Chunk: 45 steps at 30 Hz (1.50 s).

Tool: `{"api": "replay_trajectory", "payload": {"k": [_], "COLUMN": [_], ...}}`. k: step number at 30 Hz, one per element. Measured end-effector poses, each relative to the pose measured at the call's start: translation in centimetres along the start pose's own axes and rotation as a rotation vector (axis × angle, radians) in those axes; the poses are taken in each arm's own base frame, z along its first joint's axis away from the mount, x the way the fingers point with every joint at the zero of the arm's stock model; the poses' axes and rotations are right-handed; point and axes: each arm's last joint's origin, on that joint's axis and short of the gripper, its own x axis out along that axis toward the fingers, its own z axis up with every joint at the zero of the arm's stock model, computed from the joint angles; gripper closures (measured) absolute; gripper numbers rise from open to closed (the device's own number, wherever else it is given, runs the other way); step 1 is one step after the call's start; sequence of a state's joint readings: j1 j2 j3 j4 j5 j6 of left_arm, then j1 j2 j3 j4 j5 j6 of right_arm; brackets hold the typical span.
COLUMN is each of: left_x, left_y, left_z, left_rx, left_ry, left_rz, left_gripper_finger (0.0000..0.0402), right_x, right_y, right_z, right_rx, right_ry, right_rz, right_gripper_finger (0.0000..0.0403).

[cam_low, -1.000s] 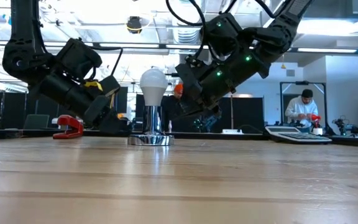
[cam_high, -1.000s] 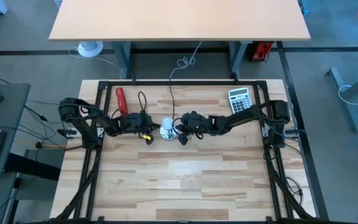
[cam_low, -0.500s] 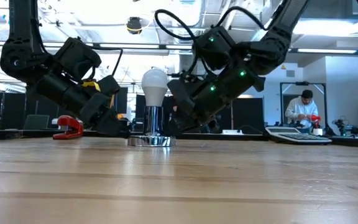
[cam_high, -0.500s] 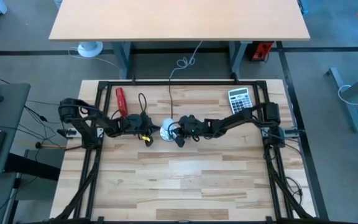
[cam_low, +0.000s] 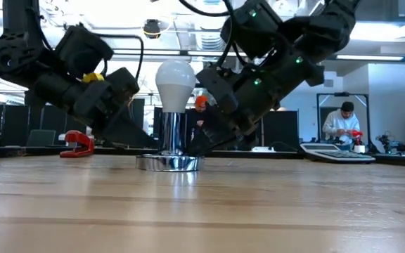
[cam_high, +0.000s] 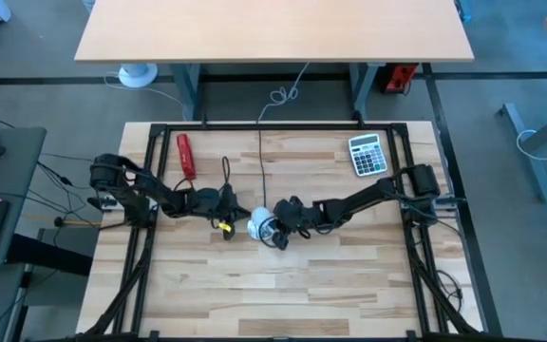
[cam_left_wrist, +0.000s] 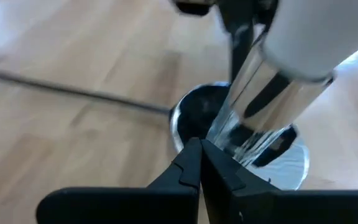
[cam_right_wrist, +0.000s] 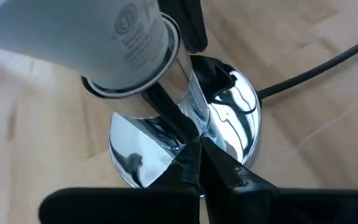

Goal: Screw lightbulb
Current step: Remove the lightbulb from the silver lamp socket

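The white lightbulb (cam_low: 175,82) stands upright in a shiny metal socket (cam_low: 170,133), whose round base (cam_low: 168,163) rests on the table near its middle. From above, the bulb (cam_high: 257,224) sits between my two arms. My left gripper (cam_left_wrist: 199,144) is shut, its tips down at the base on the table's left side of the stem. My right gripper (cam_right_wrist: 197,143) is shut too, with its tips at the base (cam_right_wrist: 135,163) from the right side. Both come down at a slant. My left gripper has its shut fingertips (cam_left_wrist: 191,155) against the socket's round base (cam_left_wrist: 291,169), close to the stem, slanting down from the table's left. The socket stands upright on the table. My right gripper sets its shut fingertips (cam_right_wrist: 188,157) on the base's chrome top (cam_right_wrist: 229,134) beside the stem, slanting down from the right.
The socket's black cord (cam_high: 261,161) runs off toward the far edge. A red tool (cam_high: 186,154) lies at the far left and a calculator (cam_high: 367,153) at the far right. A person (cam_low: 343,124) stands in the room behind the table.
Both grippers have moved toward the table's near edge, staying shut. The socket with the bulb has slid along the table toward the near edge between them and stays upright.
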<state>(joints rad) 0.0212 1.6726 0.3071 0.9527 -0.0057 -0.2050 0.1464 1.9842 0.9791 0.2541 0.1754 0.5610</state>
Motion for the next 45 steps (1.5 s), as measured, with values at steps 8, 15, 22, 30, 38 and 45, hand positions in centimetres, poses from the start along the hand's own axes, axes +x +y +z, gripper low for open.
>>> {"api": "replay_trajectory", "payload": {"k": [8,15,22,30,38,45], "left_x": [0.6,0.6,0.4,-0.4,-2.2,-3.8], "left_y": [-2.9,-4.5,-5.2,-5.7,-7.0,-8.0], "left_z": [0.8,0.6,0.6,1.9,3.6,5.0], "left_rx": [0.055,0.057,0.013,0.027,0.17,0.21], "left_ry": [-0.035,-0.032,-0.036,-0.096,-0.169,-0.257], "left_rz": [-0.058,-0.112,-0.139,-0.166,-0.243,-0.272], "left_gripper_finger": [0.0401,0.0401,0.0401,0.0401,0.0343,0.0204], "right_x": [-0.6,-1.7,-4.9,-8.6,-12.7,-14.7], "right_y": [2.6,4.7,6.1,7.1,9.4,8.5], "right_z": [-1.9,-3.0,-2.3,-1.5,-1.7,0.5], "right_rx": [0.034,0.036,-0.04,-0.083,-0.279,-0.391], "right_ry": [0.023,0.046,-0.014,-0.029,-0.064,-0.128], "right_rz": [0.034,0.095,0.038,0.022,0.116,0.116], "right_gripper_finger": [0.0392,0.0392,0.0388,0.0381,0.0355,0.0251]}}
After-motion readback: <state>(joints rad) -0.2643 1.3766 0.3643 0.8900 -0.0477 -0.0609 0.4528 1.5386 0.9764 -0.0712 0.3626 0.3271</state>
